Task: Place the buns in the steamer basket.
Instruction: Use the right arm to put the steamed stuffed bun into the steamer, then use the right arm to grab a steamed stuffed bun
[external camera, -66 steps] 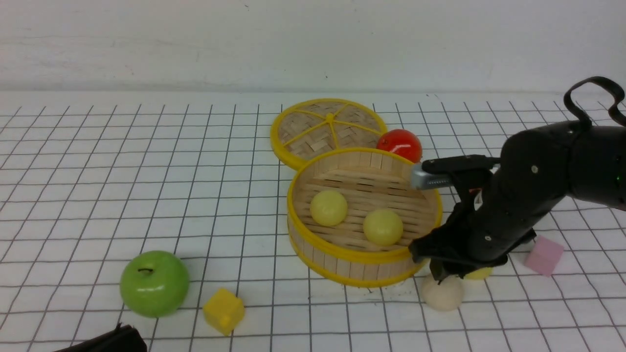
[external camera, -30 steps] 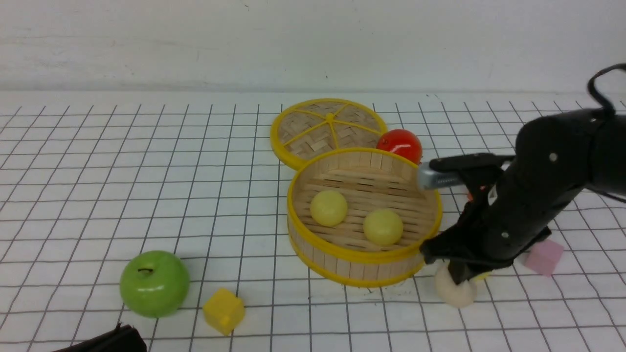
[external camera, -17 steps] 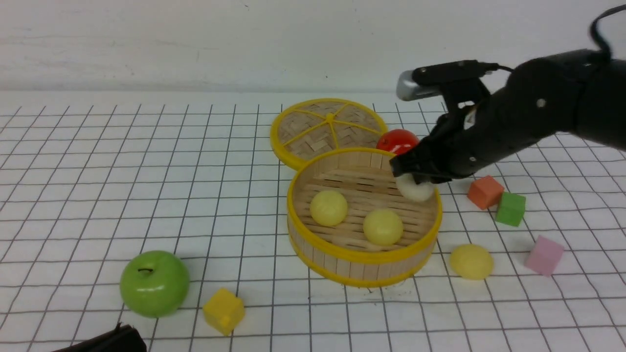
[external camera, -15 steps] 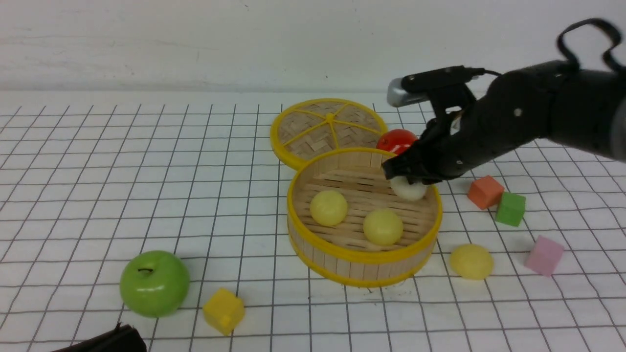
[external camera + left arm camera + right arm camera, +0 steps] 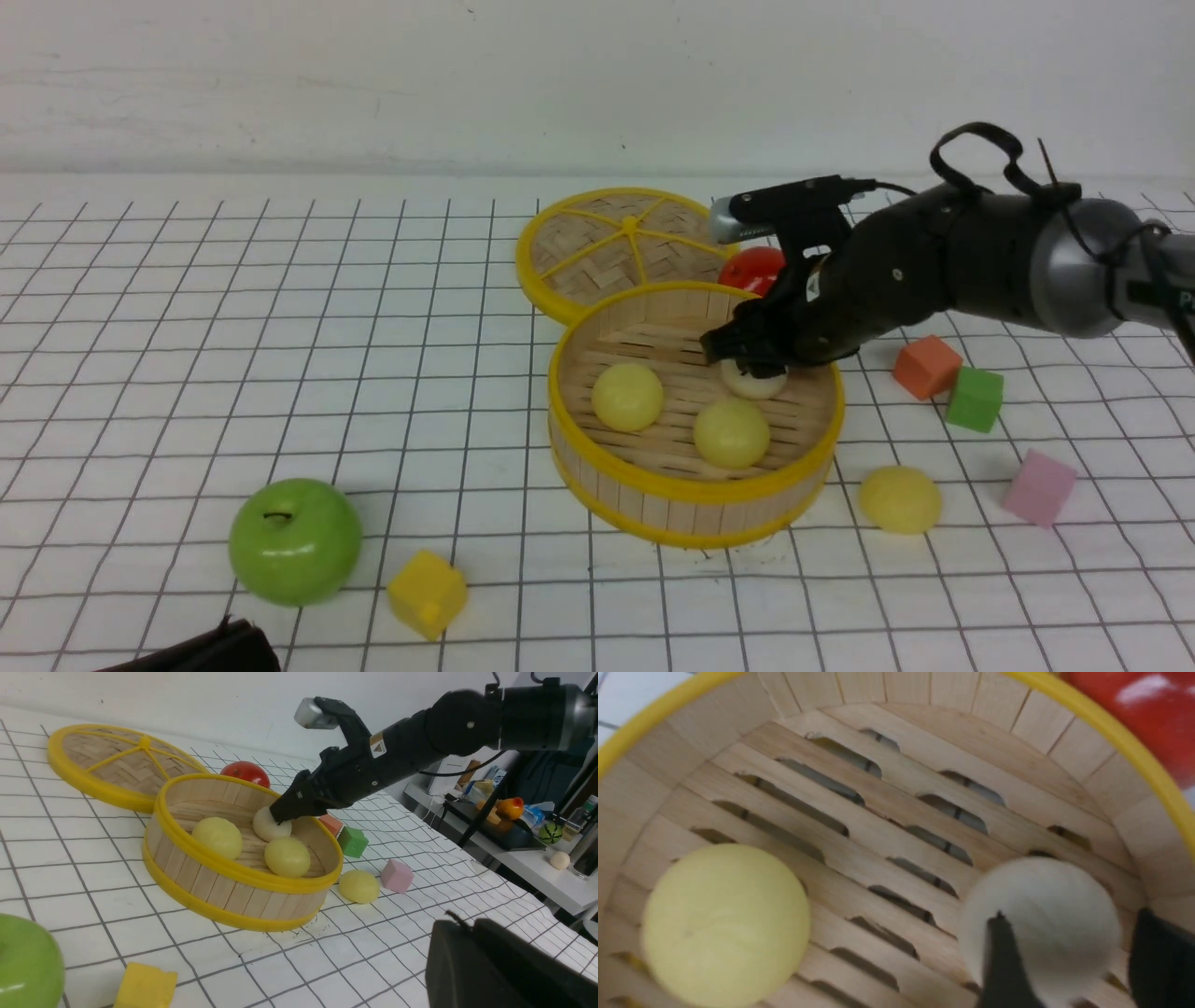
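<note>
The steamer basket stands mid-table with two pale yellow buns on its slatted floor. A beige-white bun rests on the floor at the basket's back right. My right gripper reaches down into the basket over that bun. In the right wrist view the gripper is open, its fingers either side of the bun with a gap on one side. A third yellow bun lies on the table, right of the basket. My left gripper is shut and empty, raised above the table at the front left.
The flat woven lid lies behind the basket, with a red tomato beside it. A green apple and yellow cube sit front left. Orange, green and pink cubes lie to the right.
My right gripper lifted the beige-white bun from the table in front of the basket, carried it over the rim, lowered it to the floor and opened its fingers. The left arm stayed still.
</note>
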